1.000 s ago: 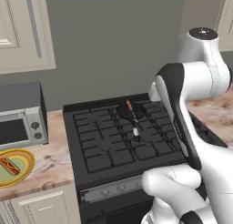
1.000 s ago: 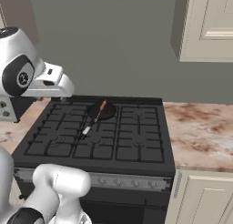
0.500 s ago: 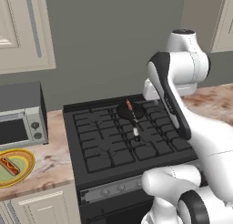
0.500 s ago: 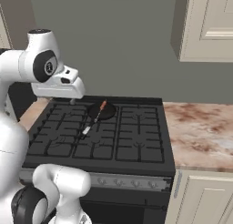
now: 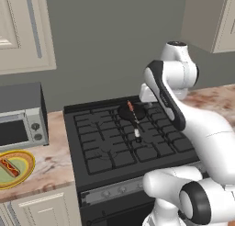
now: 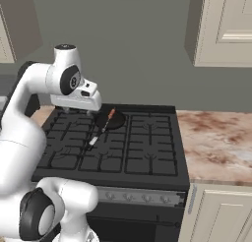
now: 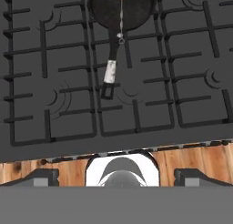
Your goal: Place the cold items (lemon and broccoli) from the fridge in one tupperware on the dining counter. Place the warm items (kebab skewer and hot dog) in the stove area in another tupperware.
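The kebab skewer (image 5: 131, 106) lies across a small black pan (image 5: 130, 113) at the back middle of the stove (image 5: 110, 142); it also appears as the skewer (image 6: 110, 114) and the skewer (image 7: 121, 18) near the hand view's top. The hot dog (image 5: 9, 167) rests on a yellow plate (image 5: 23, 177) on the counter left of the stove. My gripper (image 6: 78, 109) hovers above the stove in front of the pan, clear of it. In the hand view my gripper (image 7: 119, 178) is open and empty. The lemon, broccoli, fridge, dining counter and both tupperware are out of view.
A microwave (image 5: 19, 124) stands on the counter behind the plate. The pan's long handle (image 7: 109, 73) points toward the stove's front. Marble counter (image 6: 216, 142) stretches right of the stove, with wall cabinets (image 6: 226, 24) above.
The arm has swung in over the stove, carrying the hand closer to the pan. The jaws stayed open, and the pan and skewer did not move.
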